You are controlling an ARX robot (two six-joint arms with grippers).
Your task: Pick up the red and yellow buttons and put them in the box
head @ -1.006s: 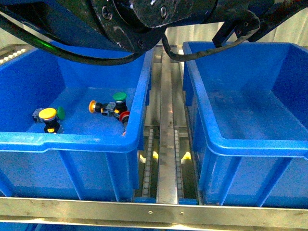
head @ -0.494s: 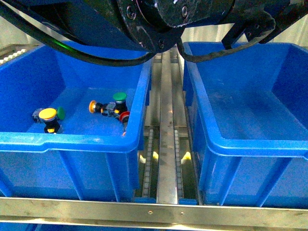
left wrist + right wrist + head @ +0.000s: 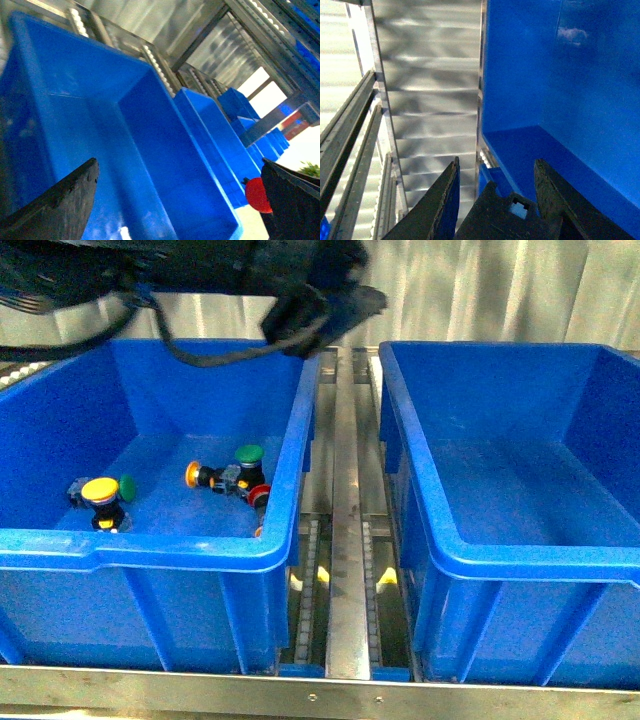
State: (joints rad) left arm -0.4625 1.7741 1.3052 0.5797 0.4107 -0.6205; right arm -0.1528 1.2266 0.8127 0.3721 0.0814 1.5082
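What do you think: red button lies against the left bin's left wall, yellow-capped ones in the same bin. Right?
Not quite. In the front view the red button lies against the left bin's right wall, not its left wall. The yellow-capped buttons are in the same bin, as stated.

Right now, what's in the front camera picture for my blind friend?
The left blue bin holds a yellow button, a red button and green buttons; the right blue bin beside it shows none. A black robot arm hangs above.
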